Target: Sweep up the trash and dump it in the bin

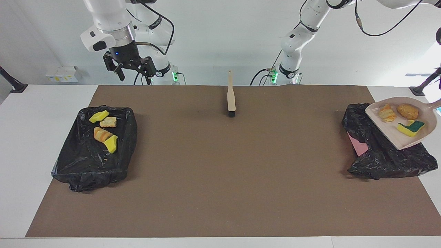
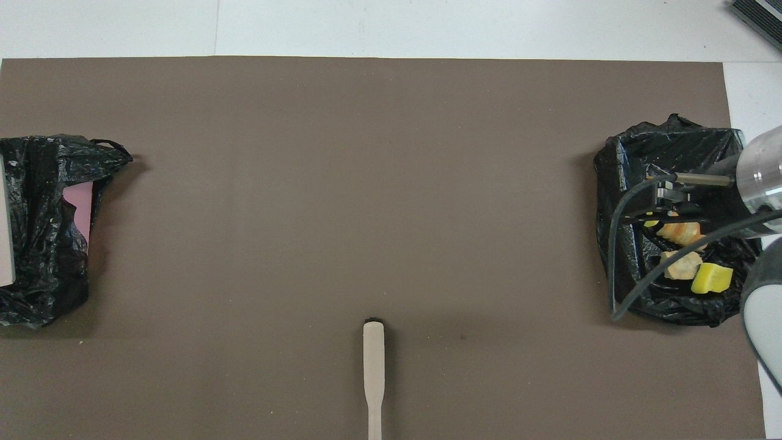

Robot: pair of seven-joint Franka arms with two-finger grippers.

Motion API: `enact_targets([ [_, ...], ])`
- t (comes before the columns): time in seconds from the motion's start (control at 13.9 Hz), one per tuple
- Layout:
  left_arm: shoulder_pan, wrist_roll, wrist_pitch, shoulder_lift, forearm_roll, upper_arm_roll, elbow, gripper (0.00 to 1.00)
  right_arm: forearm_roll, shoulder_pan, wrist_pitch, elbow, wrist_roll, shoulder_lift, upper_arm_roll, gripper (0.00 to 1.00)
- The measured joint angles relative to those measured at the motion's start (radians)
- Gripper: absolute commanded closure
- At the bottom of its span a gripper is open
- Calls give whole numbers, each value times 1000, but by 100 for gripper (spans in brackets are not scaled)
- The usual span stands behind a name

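Observation:
The beige dustpan hangs tilted in the air over the black-bagged bin at the left arm's end. It holds three trash pieces: a flaky bread lump, a round brown lump and a yellow, green-backed sponge. Its handle runs out of the facing view, and my left gripper is out of view. Several more scraps, among them a yellow sponge and a bread lump, lie in the bin at the right arm's end. My right gripper is open and empty, raised high above that bin.
The beige brush lies on the brown mat at the middle of the edge nearest the robots, bristles pointing away from them; it also shows in the overhead view. A pink patch shows through the bag at the left arm's end.

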Motion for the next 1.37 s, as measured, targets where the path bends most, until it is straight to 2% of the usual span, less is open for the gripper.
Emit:
enact_targets([
  [0.36, -50, -50, 49, 6, 240, -13, -42, 100, 0, 3, 0, 3, -31, 0, -8, 0],
  [0.5, -77, -87, 50, 0, 327, -14, -59, 100, 0, 20, 0, 6, -52, 0, -42, 0],
  [0.72, -105, -164, 50, -22, 455, -15, -99, 100, 0, 97, -1, 9, -57, 0, -132, 0],
  [0.94, -139, -223, 46, -44, 572, -16, -122, 100, 0, 114, -1, 9, -68, 0, -161, 0],
  [1.37, -233, -322, -80, -86, 729, -17, -130, 100, 0, 101, -1, 10, -68, 0, -178, 0],
])
